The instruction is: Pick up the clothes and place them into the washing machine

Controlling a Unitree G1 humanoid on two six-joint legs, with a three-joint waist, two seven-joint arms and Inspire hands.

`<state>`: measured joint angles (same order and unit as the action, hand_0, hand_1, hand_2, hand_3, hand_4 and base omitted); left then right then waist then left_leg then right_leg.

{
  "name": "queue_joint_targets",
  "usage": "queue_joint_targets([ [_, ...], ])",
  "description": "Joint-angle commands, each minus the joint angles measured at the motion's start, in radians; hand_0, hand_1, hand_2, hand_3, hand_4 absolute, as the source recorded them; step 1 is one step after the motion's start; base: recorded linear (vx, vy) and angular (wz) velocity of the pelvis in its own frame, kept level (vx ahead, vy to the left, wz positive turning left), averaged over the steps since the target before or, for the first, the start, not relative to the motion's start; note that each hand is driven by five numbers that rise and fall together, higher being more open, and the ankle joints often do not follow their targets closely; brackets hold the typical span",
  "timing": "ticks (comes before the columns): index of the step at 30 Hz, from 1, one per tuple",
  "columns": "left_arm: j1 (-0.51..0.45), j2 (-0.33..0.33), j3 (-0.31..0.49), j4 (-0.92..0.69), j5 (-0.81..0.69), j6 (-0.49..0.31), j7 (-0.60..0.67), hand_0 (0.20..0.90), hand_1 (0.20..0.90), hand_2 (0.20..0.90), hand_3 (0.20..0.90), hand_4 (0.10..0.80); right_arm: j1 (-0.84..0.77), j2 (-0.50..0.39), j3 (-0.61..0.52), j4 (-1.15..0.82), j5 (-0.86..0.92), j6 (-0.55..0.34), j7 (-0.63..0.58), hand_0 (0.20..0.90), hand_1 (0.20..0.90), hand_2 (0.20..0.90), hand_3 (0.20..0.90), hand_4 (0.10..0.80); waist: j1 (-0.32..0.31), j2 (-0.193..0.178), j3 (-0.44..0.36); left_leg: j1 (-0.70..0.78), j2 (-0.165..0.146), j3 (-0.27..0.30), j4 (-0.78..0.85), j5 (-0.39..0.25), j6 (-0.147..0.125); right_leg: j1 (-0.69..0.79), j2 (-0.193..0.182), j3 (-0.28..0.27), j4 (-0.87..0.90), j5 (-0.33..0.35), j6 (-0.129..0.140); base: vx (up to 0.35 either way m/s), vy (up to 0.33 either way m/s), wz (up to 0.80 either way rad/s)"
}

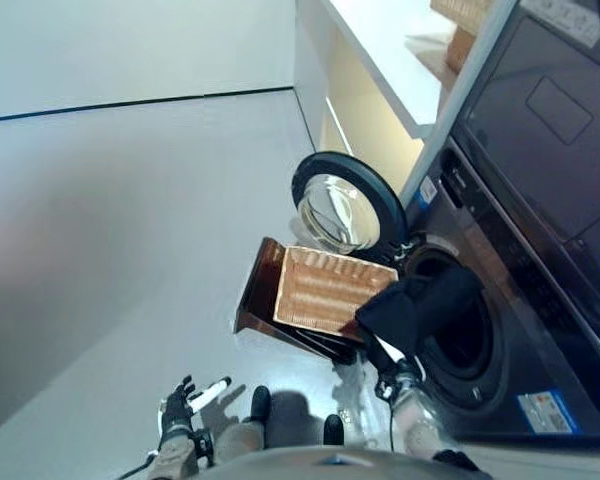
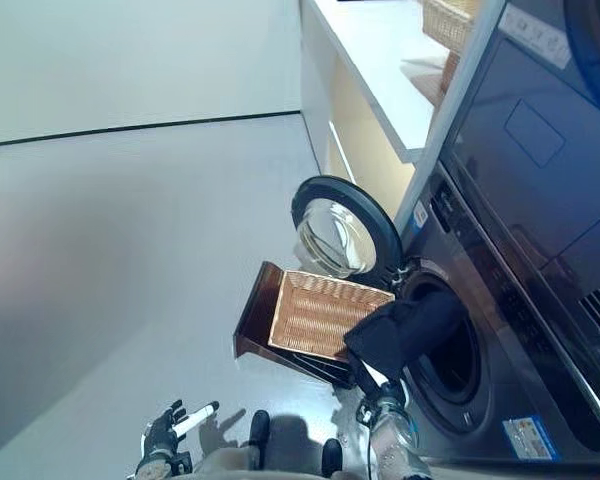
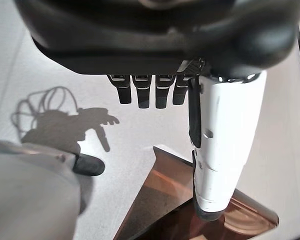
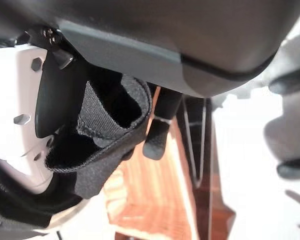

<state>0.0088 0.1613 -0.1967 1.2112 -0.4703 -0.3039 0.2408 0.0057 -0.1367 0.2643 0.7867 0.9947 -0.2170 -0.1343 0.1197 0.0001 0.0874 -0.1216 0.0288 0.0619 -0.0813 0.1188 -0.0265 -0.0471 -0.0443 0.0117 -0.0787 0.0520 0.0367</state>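
A black garment (image 1: 420, 305) hangs bunched in front of the dark washing machine's (image 1: 540, 200) round drum opening (image 1: 467, 345), its top edge at the rim. My right hand (image 1: 388, 372) is just below it, shut on the cloth. In the right wrist view the black fabric (image 4: 102, 145) is pinched between the white-covered thumb and the curled fingers (image 4: 157, 135). The machine's round glass door (image 1: 345, 208) stands swung open to the left. My left hand (image 1: 180, 408) hangs low over the floor, open and holding nothing, its fingers (image 3: 140, 92) straight.
A wicker basket (image 1: 325, 290) sits on a brown stand (image 1: 258, 300) right beside the drum opening, under the open door. A white counter (image 1: 380, 50) with another wicker basket (image 1: 462, 14) runs behind the machine. Bare grey floor (image 1: 130, 250) spreads to the left.
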Motion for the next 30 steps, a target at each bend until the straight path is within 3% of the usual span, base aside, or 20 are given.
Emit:
queue_joint_targets([
  [1,-0.06,0.068,0.009,-0.053,0.031,-0.051,0.011,0.9,0.9,0.9,0.9,0.8,-0.092,0.028,-0.018,-0.047,0.044,-0.072,0.046,0.2,0.2,0.2,0.2,0.3,0.019,-0.052,-0.042,-0.136,-0.028,-0.012,0.119,-0.013,0.014,0.057,-0.034,-0.031,0.209,-0.123,0.052,0.179,0.171,-0.49],
  [4,-0.079,0.085,0.011,-0.082,0.031,-0.06,0.011,0.9,0.9,0.9,0.9,0.8,-0.107,0.043,-0.016,-0.038,0.079,-0.075,0.061,0.2,0.2,0.2,0.2,0.3,0.005,-0.039,-0.007,-0.103,-0.035,-0.018,0.137,-0.038,0.046,-0.07,-0.023,-0.017,0.445,-0.062,0.064,0.119,0.156,-0.22],
  [6,-0.095,0.099,0.008,-0.105,0.033,-0.069,0.011,0.9,0.9,0.9,0.9,0.8,-0.126,0.049,-0.014,-0.041,0.107,-0.083,0.067,0.2,0.2,0.2,0.2,0.3,-0.018,-0.024,0.028,-0.095,-0.036,-0.036,0.157,-0.05,0.057,-0.156,0.011,-0.007,0.561,-0.06,0.053,0.093,0.119,-0.08],
  [7,-0.108,0.105,0.003,-0.103,0.03,-0.073,0.013,0.9,0.9,0.9,0.9,0.8,-0.14,0.055,-0.017,-0.047,0.126,-0.09,0.061,0.2,0.2,0.2,0.2,0.3,-0.02,-0.015,0.04,-0.089,-0.04,-0.033,0.162,-0.061,0.052,-0.18,-0.01,-0.048,0.515,-0.08,0.034,0.109,0.059,0.07],
  [8,-0.108,0.105,0.003,-0.102,0.03,-0.074,0.013,0.9,0.9,0.9,0.9,0.8,-0.14,0.055,-0.017,-0.047,0.126,-0.09,0.061,0.2,0.2,0.2,0.2,0.3,-0.023,-0.014,0.042,-0.087,-0.041,-0.036,0.162,-0.062,0.052,-0.177,-0.01,-0.051,0.515,-0.082,0.033,0.158,0.005,0.16],
  [10,-0.124,0.107,-0.007,-0.093,0.018,-0.079,0.014,0.9,0.9,0.9,0.9,0.8,-0.157,0.058,-0.023,-0.046,0.133,-0.096,0.05,0.2,0.2,0.2,0.2,0.3,-0.022,-0.004,0.051,-0.068,-0.035,-0.036,0.152,-0.079,0.036,-0.197,-0.071,-0.12,0.386,-0.075,0.026,0.162,-0.082,0.0],
  [12,-0.129,0.104,-0.012,-0.073,0.001,-0.084,0.016,0.9,0.9,0.9,0.9,0.8,-0.171,0.058,-0.027,-0.055,0.128,-0.094,0.04,0.2,0.2,0.2,0.2,0.3,-0.031,-0.009,0.068,-0.036,-0.039,-0.031,0.137,-0.1,0.017,-0.237,-0.136,-0.168,0.215,0.009,0.05,0.204,-0.142,-0.16],
  [14,-0.125,0.099,-0.012,-0.06,-0.009,-0.083,0.016,0.9,0.9,0.9,0.9,0.8,-0.173,0.061,-0.032,-0.055,0.122,-0.085,0.031,0.2,0.2,0.2,0.2,0.3,-0.042,-0.015,0.077,-0.003,-0.045,-0.032,0.122,-0.117,0.009,-0.237,-0.157,-0.167,0.11,0.086,0.08,0.172,-0.104,-0.06],
  [15,-0.125,0.099,-0.012,-0.06,-0.009,-0.083,0.016,0.9,0.9,0.9,0.9,0.8,-0.173,0.061,-0.032,-0.055,0.122,-0.085,0.031,0.2,0.2,0.2,0.2,0.3,-0.042,-0.015,0.078,-0.002,-0.044,-0.032,0.122,-0.117,0.008,-0.235,-0.156,-0.167,0.109,0.086,0.08,0.134,-0.089,0.19],
  [17,-0.107,0.09,-0.014,-0.056,-0.012,-0.084,0.016,0.9,0.9,0.9,0.9,0.8,-0.131,0.067,-0.027,-0.088,0.127,-0.078,0.034,0.2,0.2,0.2,0.2,0.3,-0.053,-0.028,0.063,0.013,-0.059,-0.055,0.094,-0.127,0.003,-0.206,-0.15,-0.092,0.067,0.12,0.093,0.184,-0.132,0.58],
  [22,-0.091,0.062,-0.021,-0.053,-0.025,-0.082,0.002,0.9,0.9,0.9,0.9,0.8,-0.08,0.059,-0.031,-0.099,0.145,-0.077,0.042,0.2,0.2,0.2,0.2,0.3,-0.067,-0.015,0.036,0.011,-0.038,-0.072,0.092,-0.133,-0.017,-0.191,-0.139,-0.131,0.079,0.104,0.082,0.137,-0.133,0.43],
  [24,-0.096,0.06,-0.02,-0.067,-0.042,-0.095,0.004,0.9,0.9,0.9,0.9,0.8,-0.084,0.051,-0.025,-0.084,0.158,-0.087,0.044,0.2,0.2,0.2,0.2,0.3,-0.076,-0.012,0.043,-0.047,-0.022,-0.07,0.229,-0.156,-0.049,-0.177,-0.128,-0.145,0.092,0.062,0.057,0.124,-0.242,0.31],
  [25,-0.093,0.058,-0.021,-0.07,-0.047,-0.097,0.001,0.9,0.9,0.9,0.9,0.8,-0.081,0.051,-0.024,-0.083,0.162,-0.086,0.047,0.2,0.2,0.2,0.2,0.3,-0.074,-0.013,0.05,-0.084,-0.016,-0.065,0.297,-0.145,-0.059,-0.165,-0.125,-0.156,0.094,0.048,0.047,-0.036,-0.132,0.76],
  [26,-0.102,0.056,-0.018,-0.074,-0.054,-0.103,0.002,0.9,0.9,0.9,0.9,0.8,-0.087,0.049,-0.022,-0.072,0.163,-0.09,0.052,0.2,0.2,0.2,0.2,0.3,-0.06,-0.013,0.08,-0.15,-0.014,-0.095,0.407,-0.103,-0.073,-0.156,-0.12,-0.158,0.103,0.041,0.031,-0.104,-0.103,0.75],
  [27,-0.111,0.056,-0.021,-0.079,-0.056,-0.106,0.002,0.9,0.9,0.9,0.9,0.8,-0.099,0.042,-0.022,-0.063,0.165,-0.095,0.052,0.2,0.2,0.2,0.2,0.3,-0.047,-0.018,0.095,-0.197,-0.036,-0.132,0.453,-0.097,-0.072,-0.155,-0.12,-0.157,0.108,0.039,0.026,-0.11,-0.073,0.51],
  [28,-0.112,0.056,-0.02,-0.079,-0.056,-0.106,0.002,0.9,0.9,0.9,0.9,0.8,-0.1,0.043,-0.022,-0.063,0.165,-0.095,0.052,0.2,0.2,0.2,0.2,0.3,-0.05,-0.02,0.093,-0.201,-0.039,-0.133,0.45,-0.091,-0.071,-0.159,-0.124,-0.158,0.107,0.041,0.027,0.015,-0.039,0.27],
  [29,-0.111,0.052,-0.019,-0.071,-0.058,-0.104,-0.004,0.9,0.9,0.9,0.9,0.8,-0.122,0.039,-0.027,-0.051,0.173,-0.105,0.053,0.2,0.2,0.2,0.2,0.3,-0.038,-0.016,0.09,-0.223,-0.043,-0.155,0.325,-0.09,-0.056,-0.16,-0.111,-0.152,0.101,0.033,0.034,0.051,-0.005,0.12],
  [30,-0.111,0.052,-0.019,-0.071,-0.058,-0.104,-0.004,0.9,0.9,0.9,0.9,0.8,-0.122,0.039,-0.027,-0.051,0.173,-0.105,0.053,0.2,0.2,0.2,0.2,0.3,-0.038,-0.016,0.09,-0.222,-0.044,-0.154,0.323,-0.089,-0.056,-0.16,-0.111,-0.152,0.101,0.033,0.034,0.196,0.071,-0.17],
])
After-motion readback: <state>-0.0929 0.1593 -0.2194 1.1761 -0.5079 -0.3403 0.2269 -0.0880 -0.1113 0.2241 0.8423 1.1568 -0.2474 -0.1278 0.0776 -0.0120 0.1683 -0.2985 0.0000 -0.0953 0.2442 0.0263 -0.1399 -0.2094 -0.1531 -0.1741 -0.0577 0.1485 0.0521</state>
